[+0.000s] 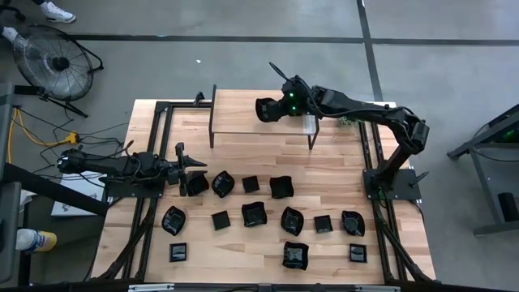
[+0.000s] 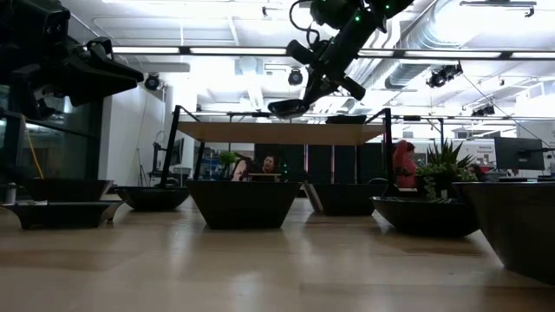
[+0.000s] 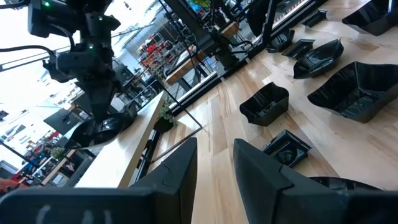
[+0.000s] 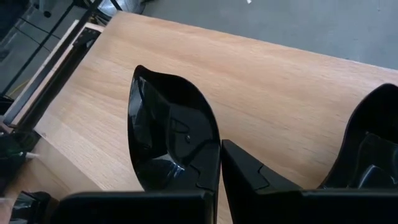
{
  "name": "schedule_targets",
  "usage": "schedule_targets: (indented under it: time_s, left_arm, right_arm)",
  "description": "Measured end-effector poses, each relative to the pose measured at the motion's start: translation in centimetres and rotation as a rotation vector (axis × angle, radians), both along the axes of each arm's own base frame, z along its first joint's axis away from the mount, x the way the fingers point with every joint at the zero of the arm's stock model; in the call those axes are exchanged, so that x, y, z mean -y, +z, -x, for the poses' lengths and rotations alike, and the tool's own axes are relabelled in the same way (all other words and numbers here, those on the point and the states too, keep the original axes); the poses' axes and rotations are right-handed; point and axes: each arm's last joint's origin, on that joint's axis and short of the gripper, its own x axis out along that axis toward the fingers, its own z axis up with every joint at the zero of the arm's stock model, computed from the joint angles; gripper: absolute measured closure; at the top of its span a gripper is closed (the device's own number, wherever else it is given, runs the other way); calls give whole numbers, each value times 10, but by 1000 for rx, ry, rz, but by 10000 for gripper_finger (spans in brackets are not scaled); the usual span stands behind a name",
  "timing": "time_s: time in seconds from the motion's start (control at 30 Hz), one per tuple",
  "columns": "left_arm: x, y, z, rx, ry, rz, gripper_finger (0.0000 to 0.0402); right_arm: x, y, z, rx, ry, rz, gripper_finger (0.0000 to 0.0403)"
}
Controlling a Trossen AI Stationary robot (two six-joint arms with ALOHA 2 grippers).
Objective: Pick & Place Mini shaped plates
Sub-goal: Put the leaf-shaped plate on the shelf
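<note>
Closest to the lens in the right wrist view, a glossy black leaf-shaped plate point(image 4: 171, 140) is pinched by its rim between the right gripper point(image 4: 219, 163) fingers, which are closed tight on it. In the high view that held plate point(image 1: 267, 109) is seen in the upper middle of the frame, over the raised wooden shelf point(image 1: 243, 113); whether it's touching the shelf top or just above it can't be told. A second dark dish point(image 4: 373, 146) is seen at the right edge of the right wrist view, beside the held one.

Over at centre left of the high view, the left gripper point(image 1: 188, 169) is parked with its fingers a bit apart and nothing gripped. A square-ish plate point(image 1: 195, 184) sits just below and beside its tips, and a wavy-edged one point(image 1: 222, 183) is right next to that.

The rest of the mini plates point(image 1: 253, 214) are spread in loose rows across the lower middle of the table point(image 1: 340, 259), all resting upright. Nothing can be seen inside any of them. A flat square one point(image 1: 178, 252) is sat at lower left, another point(image 1: 358, 253) at lower right.

A small green plant point(image 2: 447, 165) is visible at right in the low view.
</note>
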Motion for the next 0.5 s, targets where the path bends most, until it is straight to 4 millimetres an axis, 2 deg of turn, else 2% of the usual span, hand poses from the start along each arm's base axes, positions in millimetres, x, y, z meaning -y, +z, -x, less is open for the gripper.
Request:
schedule_targets:
  time_s: [0.17,0.5]
  left_arm:
    - [0,0,0,0,0,0,300]
    - [0,0,0,-1,0,0,300]
  right_arm:
    - [0,0,0,-5,-2,4,391]
    - [4,-20,-8,-45,-21,-41,391]
